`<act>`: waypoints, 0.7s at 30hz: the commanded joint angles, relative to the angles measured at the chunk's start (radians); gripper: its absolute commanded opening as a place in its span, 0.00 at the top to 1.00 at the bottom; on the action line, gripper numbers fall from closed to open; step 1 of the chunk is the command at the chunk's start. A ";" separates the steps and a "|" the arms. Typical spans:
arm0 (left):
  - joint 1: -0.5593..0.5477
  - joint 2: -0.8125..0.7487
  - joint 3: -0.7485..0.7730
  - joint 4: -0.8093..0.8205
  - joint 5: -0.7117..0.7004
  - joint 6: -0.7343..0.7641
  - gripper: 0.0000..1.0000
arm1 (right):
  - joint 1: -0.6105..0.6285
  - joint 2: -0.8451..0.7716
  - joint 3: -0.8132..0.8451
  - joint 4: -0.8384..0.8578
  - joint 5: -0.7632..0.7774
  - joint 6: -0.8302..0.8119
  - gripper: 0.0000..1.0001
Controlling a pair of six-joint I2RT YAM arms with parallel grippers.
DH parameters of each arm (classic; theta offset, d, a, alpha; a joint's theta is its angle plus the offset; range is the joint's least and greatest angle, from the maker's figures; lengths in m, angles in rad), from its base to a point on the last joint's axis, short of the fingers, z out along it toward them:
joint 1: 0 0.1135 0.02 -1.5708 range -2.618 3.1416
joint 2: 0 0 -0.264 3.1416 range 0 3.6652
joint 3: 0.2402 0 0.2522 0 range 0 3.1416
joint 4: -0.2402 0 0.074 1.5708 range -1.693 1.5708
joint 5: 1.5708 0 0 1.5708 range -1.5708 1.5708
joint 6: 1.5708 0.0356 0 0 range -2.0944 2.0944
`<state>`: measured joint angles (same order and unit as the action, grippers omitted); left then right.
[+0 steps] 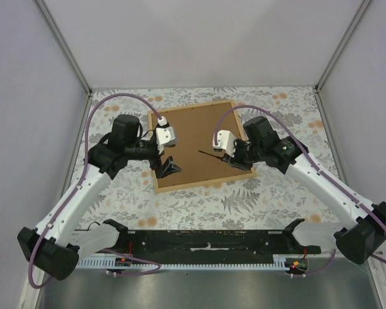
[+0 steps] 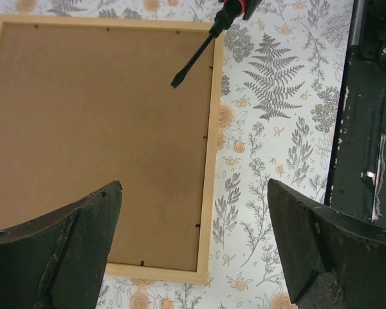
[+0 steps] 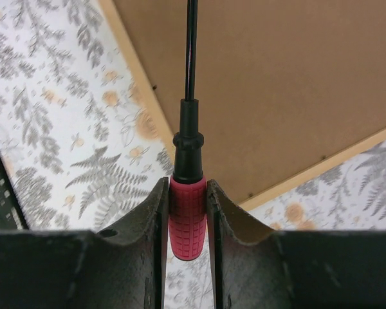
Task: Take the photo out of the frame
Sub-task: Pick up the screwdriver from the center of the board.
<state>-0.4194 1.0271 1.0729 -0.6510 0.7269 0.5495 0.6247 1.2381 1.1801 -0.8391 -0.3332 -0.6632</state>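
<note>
So the frame (image 1: 206, 184) is lying face down on the desk (image 1: 270, 193), roughly in the middle and turned a little askew, with its brown backing board (image 1: 190, 136) facing up and the thin light wood strips running round it. There are tiny dark marks dotted along the inside edge of the wood, but they're too small for me to say what they are. My right fingers (image 1: 233, 160) are pinching the red ribbed handle of a screwdriver (image 3: 188, 219), clamped on it from both sides. Its black shaft reaches out from the frame's right side over the board, and the flat tip ends somewhere around the board's middle. I honestly can't tell if the tip is touching the board or just above it. My left fingers (image 1: 168, 167) are spread wide with nothing between them, over the frame's left edge toward its near corner. From my left wrist I can see the board and that corner in the gap between them. The desk has a pale cover printed with grey ferns and orange flowers. A black rail (image 1: 206, 241) runs along the near edge between my two arm bases, and purple cables (image 1: 116, 98) loop up over both arms.
</note>
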 commanded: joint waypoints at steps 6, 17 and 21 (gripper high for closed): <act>-0.016 0.215 0.212 -0.016 0.121 -0.065 0.00 | 0.007 -0.121 -0.163 0.403 0.069 0.002 1.00; -0.039 0.284 0.217 0.060 0.253 -0.181 0.00 | 0.007 -0.224 -0.306 0.538 0.072 0.001 1.00; -0.047 0.330 0.229 0.109 0.236 -0.261 0.00 | 0.020 -0.215 -0.310 0.552 0.089 0.005 1.00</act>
<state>-0.4583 1.3193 1.2613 -0.6182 0.9283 0.4011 0.6277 1.0386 0.8730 -0.3660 -0.2531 -0.6643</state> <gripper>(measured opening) 0.994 0.319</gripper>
